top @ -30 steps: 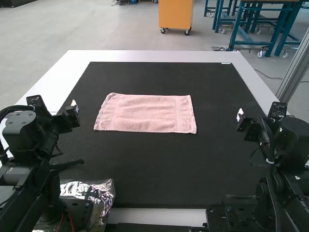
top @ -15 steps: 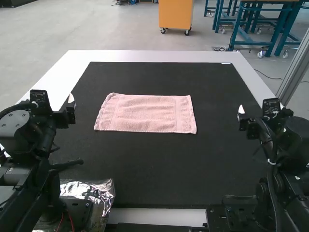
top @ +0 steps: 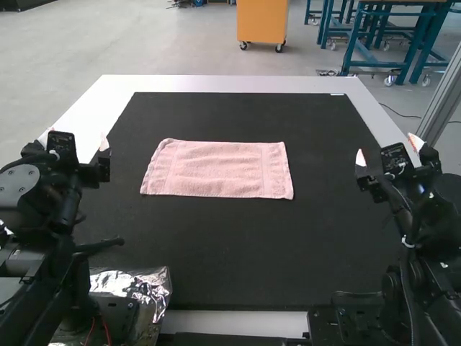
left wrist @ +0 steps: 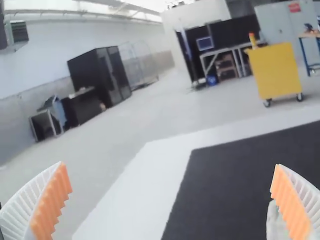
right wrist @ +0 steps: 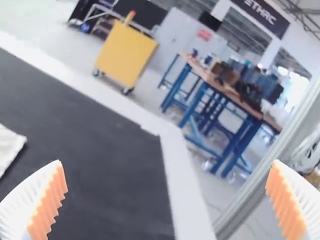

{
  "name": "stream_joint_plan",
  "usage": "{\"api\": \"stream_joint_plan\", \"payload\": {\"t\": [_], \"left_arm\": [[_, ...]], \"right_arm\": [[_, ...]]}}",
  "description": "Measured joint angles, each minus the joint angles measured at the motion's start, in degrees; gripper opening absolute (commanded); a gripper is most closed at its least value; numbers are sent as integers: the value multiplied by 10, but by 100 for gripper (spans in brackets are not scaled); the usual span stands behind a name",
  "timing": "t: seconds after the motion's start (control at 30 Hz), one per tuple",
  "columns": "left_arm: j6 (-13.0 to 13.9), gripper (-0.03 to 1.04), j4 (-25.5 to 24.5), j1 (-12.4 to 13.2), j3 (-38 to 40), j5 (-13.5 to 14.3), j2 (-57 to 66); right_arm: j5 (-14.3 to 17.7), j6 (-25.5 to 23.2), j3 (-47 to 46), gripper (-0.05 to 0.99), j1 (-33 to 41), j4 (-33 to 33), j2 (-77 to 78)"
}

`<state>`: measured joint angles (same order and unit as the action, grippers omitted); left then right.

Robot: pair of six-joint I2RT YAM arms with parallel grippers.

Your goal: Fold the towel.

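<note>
The pink towel is lying flat near the middle of the black mat, forming a wide, slightly skewed rectangle. Its far edge is running shorter than its near one, its left side is slanting outward toward the arms, and its corners are looking softly rounded. Narrow, smoother bands are crossing the cloth near both short ends, while the rest is showing a fine, nubbly pile. Whether it is lying in one layer or more, I cannot tell.

The mat is covering most of the white tabletop, leaving a smooth pale border. Beside the left arm's base, crumpled silver foil is catching bright glints. In the left wrist view, a boxy yellow cart is standing on casters beyond the table, and a tall black cabinet is standing farther off on the pale floor. In the right wrist view, a workbench with blue legs is carrying assorted clutter.

The left gripper is hovering to the left of the towel, released, its ribbed white fingers spreading wide and its toothed orange pads facing each other. The right gripper is hovering on the opposite side, likewise released and grasping nothing.
</note>
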<state>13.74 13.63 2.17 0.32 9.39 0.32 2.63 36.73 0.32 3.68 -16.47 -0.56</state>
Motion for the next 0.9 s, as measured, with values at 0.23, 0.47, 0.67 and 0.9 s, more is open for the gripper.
{"api": "stream_joint_plan", "payload": {"t": [0.23,0.47,0.67,0.9], "left_arm": [[6,94,7,0,63,1,46],[-28,95,-35,-1,259,1,265],[-77,96,-113,0,364,1,471],[-126,96,-136,0,369,-28,647]], "right_arm": [[10,-46,90,92,-1,6,-65],[13,-181,278,92,-1,38,-306],[-23,-271,381,92,0,98,-537],[-65,-306,414,91,14,106,-737]]}}
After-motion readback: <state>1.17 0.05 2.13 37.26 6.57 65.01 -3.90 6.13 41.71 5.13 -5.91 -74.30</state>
